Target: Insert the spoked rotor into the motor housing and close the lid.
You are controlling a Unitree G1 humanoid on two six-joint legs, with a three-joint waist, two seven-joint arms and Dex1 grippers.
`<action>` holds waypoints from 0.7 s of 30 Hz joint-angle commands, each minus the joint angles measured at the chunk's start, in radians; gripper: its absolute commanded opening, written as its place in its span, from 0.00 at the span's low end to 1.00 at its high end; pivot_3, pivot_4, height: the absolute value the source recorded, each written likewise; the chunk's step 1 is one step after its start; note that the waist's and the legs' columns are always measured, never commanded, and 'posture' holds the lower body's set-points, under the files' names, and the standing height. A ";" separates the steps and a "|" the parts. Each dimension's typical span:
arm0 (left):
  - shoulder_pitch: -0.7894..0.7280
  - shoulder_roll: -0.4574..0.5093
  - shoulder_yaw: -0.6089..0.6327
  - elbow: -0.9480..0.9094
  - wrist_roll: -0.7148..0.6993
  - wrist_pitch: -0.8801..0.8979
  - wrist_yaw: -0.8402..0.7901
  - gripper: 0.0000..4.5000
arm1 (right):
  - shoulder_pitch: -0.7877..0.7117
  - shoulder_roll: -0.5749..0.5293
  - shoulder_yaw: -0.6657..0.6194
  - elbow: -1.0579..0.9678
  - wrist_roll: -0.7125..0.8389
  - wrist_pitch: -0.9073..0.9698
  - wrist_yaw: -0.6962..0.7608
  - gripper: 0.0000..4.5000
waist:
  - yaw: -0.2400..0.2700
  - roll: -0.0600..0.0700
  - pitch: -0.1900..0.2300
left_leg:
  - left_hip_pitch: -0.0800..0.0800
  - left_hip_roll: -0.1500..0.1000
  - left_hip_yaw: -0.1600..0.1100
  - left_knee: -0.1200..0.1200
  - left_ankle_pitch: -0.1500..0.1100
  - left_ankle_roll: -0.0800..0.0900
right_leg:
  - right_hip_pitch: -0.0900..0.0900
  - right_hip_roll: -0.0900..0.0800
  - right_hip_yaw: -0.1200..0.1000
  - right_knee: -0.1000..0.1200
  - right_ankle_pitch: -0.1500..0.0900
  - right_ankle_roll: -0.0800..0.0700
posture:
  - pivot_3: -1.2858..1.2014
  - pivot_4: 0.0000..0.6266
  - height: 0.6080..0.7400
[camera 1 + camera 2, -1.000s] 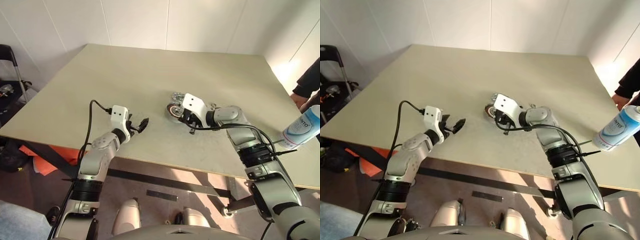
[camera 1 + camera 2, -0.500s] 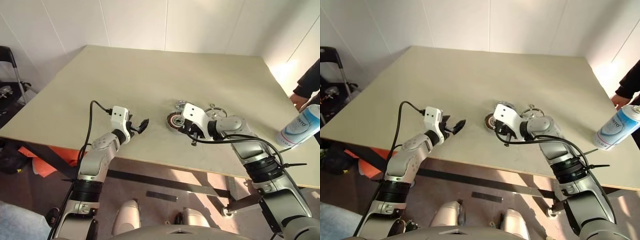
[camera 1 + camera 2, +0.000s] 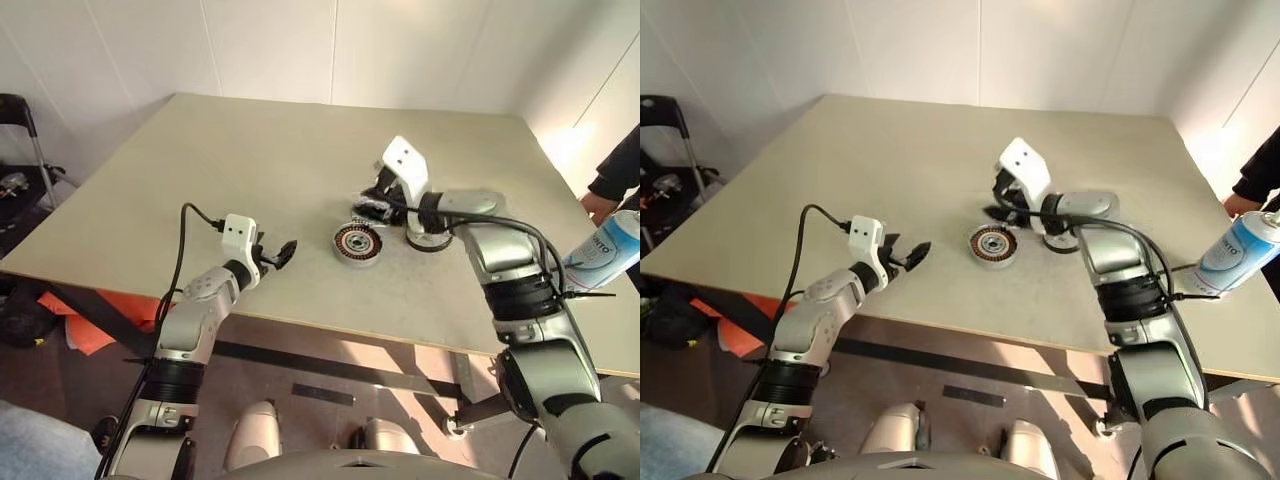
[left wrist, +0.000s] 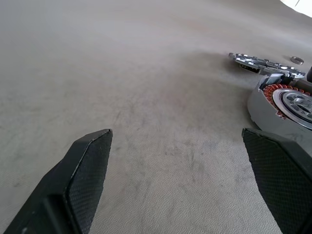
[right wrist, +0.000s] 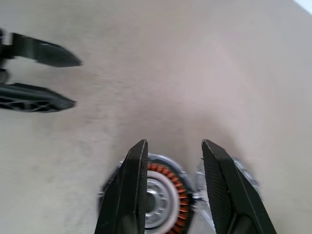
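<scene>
Right gripper (image 3: 368, 207) hangs above the motor housing (image 3: 358, 243), jaws parted and empty.

Housing sits mid-table (image 3: 250, 160), centre of frame, copper windings showing. The lid (image 4: 263, 63) lies just to the right of it. Left gripper (image 3: 282, 251) hovers centre-left, fingers spread wide, nothing in them. Spray can (image 3: 605, 252) at right edge.

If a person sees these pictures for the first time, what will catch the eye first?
The motor housing, with its copper-orange windings, sits near the middle of the table. The right gripper hangs just above it, fingers parted with nothing between them, and the lid lies flat just to the right. At the table's right edge a person's hand rests behind a white and blue spray can.
</scene>
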 commanded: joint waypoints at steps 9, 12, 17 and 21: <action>-0.023 0.000 -0.006 -0.011 0.007 -0.021 -0.013 1.00 | -0.143 -0.180 -0.041 0.509 -0.115 -0.258 -0.182 0.43 | -0.007 0.001 0.001 | -0.005 -0.001 0.001 -0.001 0.002 -0.003 | -0.005 0.000 0.000 0.000 0.000 0.000 | 0.52 0.00 1.00; -0.019 -0.005 -0.013 -0.012 0.010 -0.023 -0.014 1.00 | -0.179 -0.205 -0.095 0.586 -0.072 -0.222 -0.181 0.43 | -0.005 0.001 0.001 | -0.004 0.000 0.001 -0.001 0.001 -0.002 | -0.005 0.000 0.000 0.000 0.000 0.000 | 0.52 0.00 1.00; -0.014 -0.008 -0.017 -0.008 0.013 -0.026 -0.019 1.00 | -0.174 -0.202 -0.200 0.601 0.041 -0.055 -0.132 0.43 | -0.004 0.001 0.001 | -0.004 0.000 0.001 -0.001 0.000 0.001 | -0.004 0.000 0.000 0.000 0.000 0.000 | 0.52 0.00 1.00; -0.018 -0.009 -0.022 -0.005 0.016 -0.023 -0.025 1.00 | -0.143 -0.187 -0.279 0.582 0.127 0.084 -0.136 0.43 | -0.002 0.001 0.001 | -0.004 0.000 0.001 0.000 0.000 0.002 | -0.004 0.000 0.000 0.000 0.000 0.000 | 0.52 0.00 1.00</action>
